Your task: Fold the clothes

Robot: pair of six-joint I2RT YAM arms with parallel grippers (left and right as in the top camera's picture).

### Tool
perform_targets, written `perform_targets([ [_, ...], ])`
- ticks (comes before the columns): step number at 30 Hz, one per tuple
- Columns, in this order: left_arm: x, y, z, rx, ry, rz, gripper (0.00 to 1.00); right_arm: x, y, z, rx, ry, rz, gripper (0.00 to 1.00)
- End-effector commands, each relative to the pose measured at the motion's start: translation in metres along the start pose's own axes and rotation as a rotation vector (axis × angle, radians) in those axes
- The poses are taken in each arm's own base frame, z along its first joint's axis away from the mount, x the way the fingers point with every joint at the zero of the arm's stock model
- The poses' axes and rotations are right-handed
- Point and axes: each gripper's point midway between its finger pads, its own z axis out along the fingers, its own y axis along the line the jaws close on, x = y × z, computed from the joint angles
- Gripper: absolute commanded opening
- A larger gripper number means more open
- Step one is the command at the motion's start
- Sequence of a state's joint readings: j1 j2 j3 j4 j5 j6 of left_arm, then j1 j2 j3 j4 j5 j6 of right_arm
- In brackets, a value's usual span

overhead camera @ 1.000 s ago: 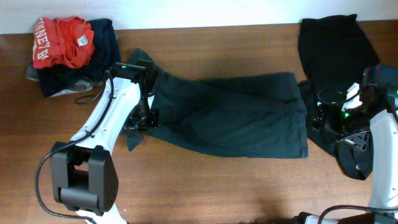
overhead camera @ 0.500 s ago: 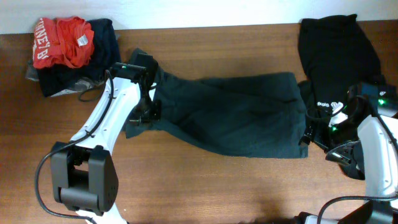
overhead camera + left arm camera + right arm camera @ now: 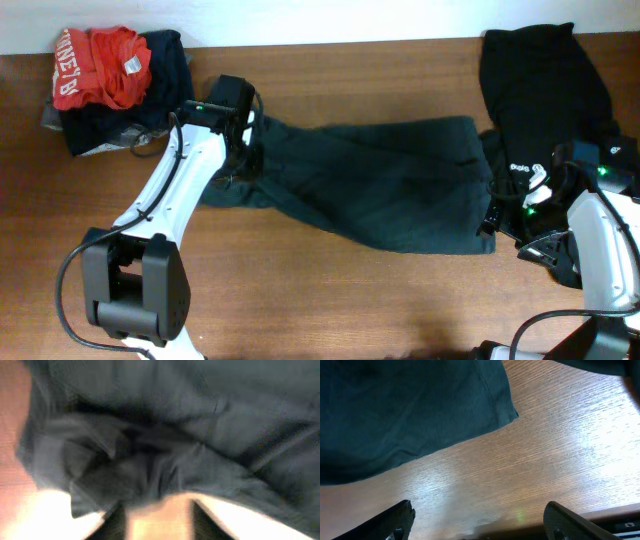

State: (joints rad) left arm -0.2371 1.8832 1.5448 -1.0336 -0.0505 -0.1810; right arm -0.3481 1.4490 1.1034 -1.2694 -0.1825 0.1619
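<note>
A limp dark garment [image 3: 380,190] lies spread across the middle of the table. My left gripper [image 3: 243,162] is at its bunched left end and is opening. The left wrist view is blurred and shows gathered dark fabric [image 3: 150,455] right at the jaws. My right gripper [image 3: 500,215] is open and empty just above the wood by the garment's near right corner [image 3: 505,407], its fingertips [image 3: 402,512] wide apart. A black garment [image 3: 540,80] with a small white logo [image 3: 520,168] lies heaped at the right.
A red garment with white lettering [image 3: 100,65] lies on a pile of navy and grey garments [image 3: 165,55] at the far left corner. The table's wood [image 3: 330,290] is bare along the near side. The black heap reaches under my right arm.
My left gripper has moved toward the far side and dragged the garment's left end with it. My right gripper has moved left, to the garment's near right corner.
</note>
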Motion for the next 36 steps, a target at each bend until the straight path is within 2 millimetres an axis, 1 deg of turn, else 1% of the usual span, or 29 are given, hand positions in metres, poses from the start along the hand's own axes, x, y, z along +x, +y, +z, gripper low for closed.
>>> perform_targets([
  [1, -0.018, -0.003, -0.003, 0.019, -0.069, -0.012, 0.81, 0.000, 0.000, -0.002, -0.011, -0.014, 0.013, 0.88],
  [3, -0.026, -0.002, -0.004, 0.015, -0.101, -0.004, 0.92, -0.001, 0.001, -0.002, -0.012, -0.018, 0.012, 0.88],
  [5, -0.023, -0.001, -0.004, 0.011, -0.089, 0.024, 0.92, -0.002, 0.001, -0.002, -0.012, -0.021, 0.010, 0.88],
  [7, -0.011, 0.004, -0.003, 0.003, -0.037, 0.019, 0.91, -0.002, 0.001, -0.002, -0.012, -0.022, 0.003, 0.88],
  [9, 0.007, 0.016, -0.003, -0.024, 0.041, -0.052, 0.89, -0.002, 0.001, -0.002, -0.012, -0.023, 0.000, 0.88],
  [12, 0.017, 0.035, -0.003, -0.047, 0.088, -0.118, 0.89, -0.004, 0.001, -0.002, -0.014, -0.030, -0.001, 0.88],
  [13, 0.017, 0.042, -0.003, -0.050, 0.089, -0.133, 0.89, -0.005, 0.001, -0.002, -0.014, -0.034, -0.002, 0.88],
  [14, 0.016, 0.047, -0.002, -0.048, 0.086, -0.126, 0.84, -0.006, 0.002, -0.002, -0.015, -0.039, -0.003, 0.88],
  [16, 0.011, 0.060, -0.002, -0.046, 0.071, -0.054, 0.85, -0.008, 0.002, -0.002, -0.016, -0.045, -0.004, 0.88],
  [20, 0.003, 0.070, 0.001, -0.043, 0.046, 0.116, 0.86, -0.009, 0.002, -0.002, -0.017, -0.051, -0.005, 0.88],
  [23, -0.005, 0.067, 0.004, 0.004, 0.012, 0.243, 0.86, -0.011, 0.002, -0.002, -0.018, -0.058, -0.006, 0.88],
  [28, -0.018, 0.040, 0.009, 0.151, -0.065, 0.463, 0.85, -0.013, 0.003, -0.002, -0.019, -0.065, -0.008, 0.88],
  [30, -0.018, 0.034, 0.013, 0.178, -0.070, 0.536, 0.83, -0.012, 0.003, -0.002, -0.019, -0.064, -0.008, 0.88],
  [34, -0.011, 0.035, 0.026, 0.189, -0.030, 0.630, 0.77, -0.013, 0.003, -0.002, -0.019, -0.064, -0.008, 0.88],
  [36, -0.007, 0.035, 0.035, 0.198, -0.006, 0.658, 0.76, -0.012, 0.003, -0.002, -0.019, -0.064, -0.007, 0.88],
])
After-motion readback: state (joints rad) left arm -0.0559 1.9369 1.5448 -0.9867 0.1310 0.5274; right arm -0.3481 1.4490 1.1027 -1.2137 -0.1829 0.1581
